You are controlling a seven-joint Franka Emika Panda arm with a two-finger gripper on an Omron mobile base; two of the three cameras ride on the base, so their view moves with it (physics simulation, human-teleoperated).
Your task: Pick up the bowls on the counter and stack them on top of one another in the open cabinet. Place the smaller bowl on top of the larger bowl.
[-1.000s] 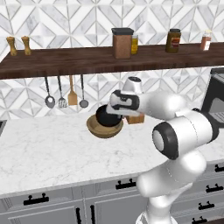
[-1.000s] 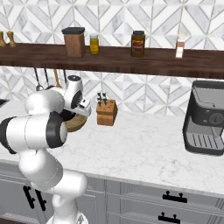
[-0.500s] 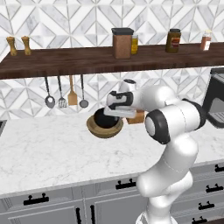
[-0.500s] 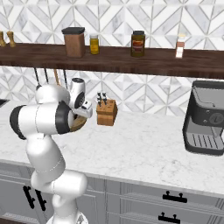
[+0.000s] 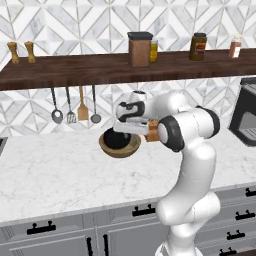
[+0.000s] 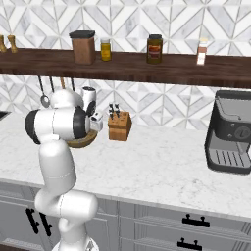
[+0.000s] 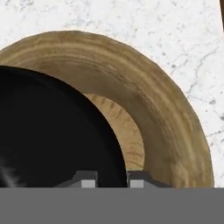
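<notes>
The wide wooden larger bowl [image 5: 121, 150] [image 7: 162, 109] rests on the white marble counter [image 5: 50, 170] below the hanging utensils. The glossy black smaller bowl [image 5: 116, 139] [image 7: 52, 131] sits down inside it, toward one side. My gripper [image 5: 126, 131] [image 7: 112, 180] reaches down from above with its two fingertips close together astride the black bowl's rim, shut on it. In the right base view my own arm hides most of the wooden bowl [image 6: 84, 142]. The dark-brown shelf plank [image 5: 75, 70] [image 6: 147, 68] runs above along the wall.
A knife block [image 6: 119, 126] stands just right of the bowls. Utensils [image 5: 75, 107] hang under the shelf. A brown canister [image 5: 139, 49] and jars [image 6: 154, 49] sit on the shelf. The coffee machine [image 6: 230, 132] is far right. Grey lower cabinets [image 5: 60, 230] front the counter.
My elbow has swung up and over, and the hand has come down a little. The black bowl now sits lower inside the wooden bowl, which has stayed in place.
</notes>
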